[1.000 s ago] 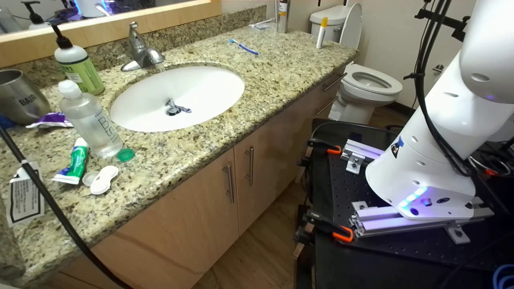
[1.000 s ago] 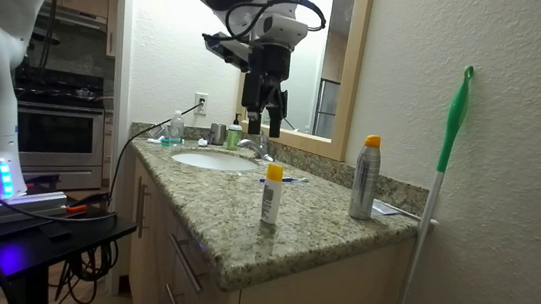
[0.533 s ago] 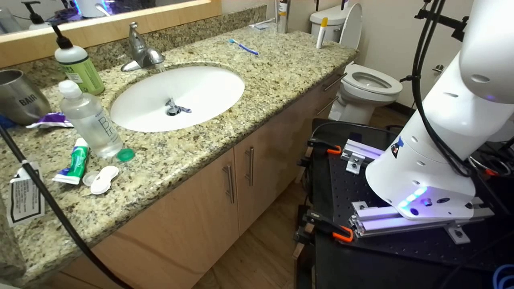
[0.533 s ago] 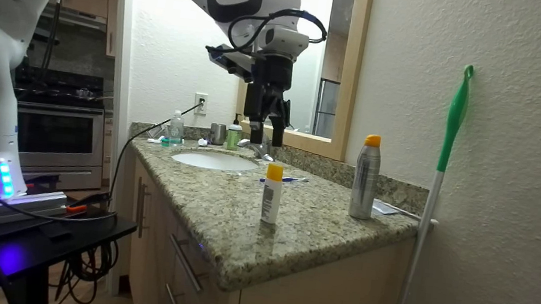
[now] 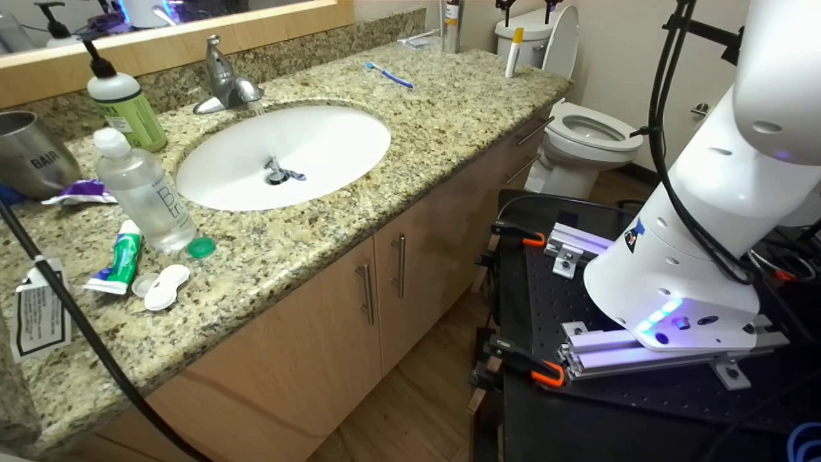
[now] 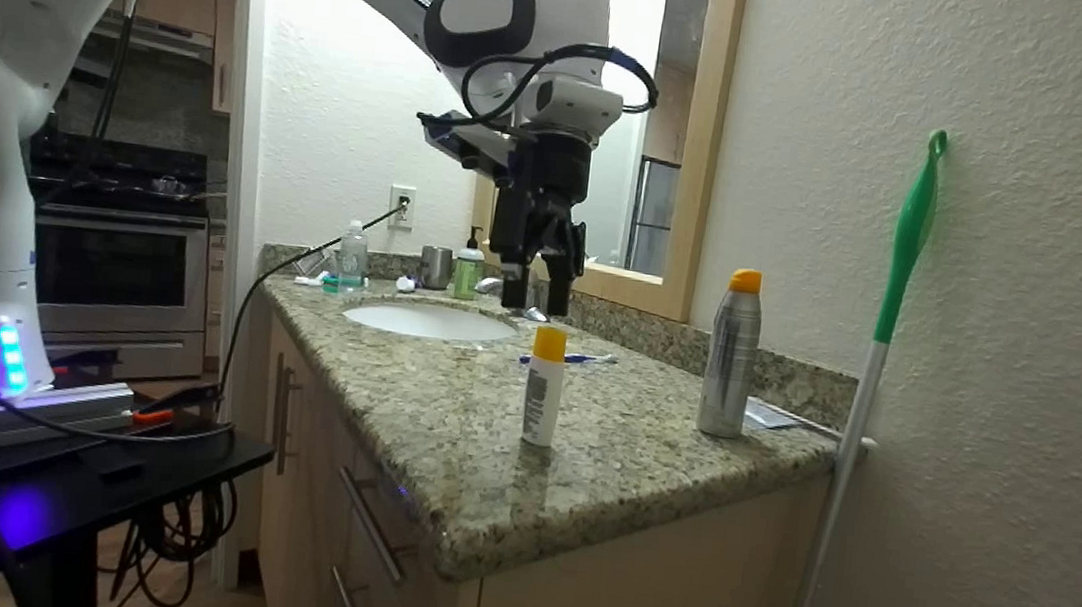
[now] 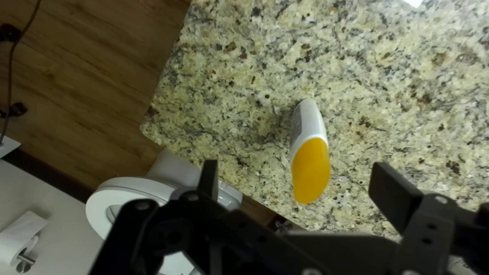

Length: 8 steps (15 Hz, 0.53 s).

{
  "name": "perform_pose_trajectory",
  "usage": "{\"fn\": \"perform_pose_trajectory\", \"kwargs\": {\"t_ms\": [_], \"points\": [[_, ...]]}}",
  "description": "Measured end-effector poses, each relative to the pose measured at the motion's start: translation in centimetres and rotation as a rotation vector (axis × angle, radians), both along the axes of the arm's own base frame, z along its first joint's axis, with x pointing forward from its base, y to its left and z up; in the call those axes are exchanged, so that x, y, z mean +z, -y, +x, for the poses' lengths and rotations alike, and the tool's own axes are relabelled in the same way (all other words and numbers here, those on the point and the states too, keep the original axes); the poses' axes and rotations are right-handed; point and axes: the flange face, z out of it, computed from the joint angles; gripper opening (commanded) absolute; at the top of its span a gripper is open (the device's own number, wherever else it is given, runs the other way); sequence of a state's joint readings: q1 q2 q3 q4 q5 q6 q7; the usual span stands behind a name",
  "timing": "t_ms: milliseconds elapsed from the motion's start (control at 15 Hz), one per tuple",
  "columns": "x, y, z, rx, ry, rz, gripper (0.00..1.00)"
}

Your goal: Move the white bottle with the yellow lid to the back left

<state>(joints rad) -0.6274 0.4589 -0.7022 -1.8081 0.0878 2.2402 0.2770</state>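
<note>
Gripper [image 6: 536,295], one, mine: two fingers [image 7: 395,198], spread with a wide gap, pointing down over the counter [image 6: 603,481]. White bottle with the yellow lid [image 6: 542,399], one: upright on that counter, near an outer corner; lower than my fingers and apart from them, and seen in the gap in my wrist view. Spray can [image 6: 730,369], silver with an orange cap, one: upright, well apart from the white bottle. Sink [image 5: 340,138], one, oval. Faucet [image 5: 224,83], one, beside the sink. Toothbrush [image 5: 388,75], blue, one: lying between sink and spray can. At the far end of the counter from the white bottle, in an exterior view: pump dispenser [image 5: 128,112], one; metal cup [image 5: 38,157] lettered BAIR, one; clear bottle [image 5: 146,199] with a white cap, one, upright; green tube [image 5: 123,260], one, lying flat; green cap [image 5: 201,247], one, just beside the clear bottle; white two-lobed case [image 5: 167,287], one. Toilet [image 5: 593,147], one, lid raised. Pole [image 6: 889,315], green-handled, one, standing at a slant.
</note>
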Motion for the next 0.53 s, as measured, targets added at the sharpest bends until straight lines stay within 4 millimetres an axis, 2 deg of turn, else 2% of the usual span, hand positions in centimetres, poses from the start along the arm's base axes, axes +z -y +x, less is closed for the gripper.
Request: {"fn": "perform_pose_trajectory", "kwargs": {"t_ms": [267,533], "points": [[-2.6,0.5,-0.1,-0.015,-0.037,-0.012,1.00],[-2.8,0.5,-0.1,-0.018,-0.038,-0.012,1.00]]}}
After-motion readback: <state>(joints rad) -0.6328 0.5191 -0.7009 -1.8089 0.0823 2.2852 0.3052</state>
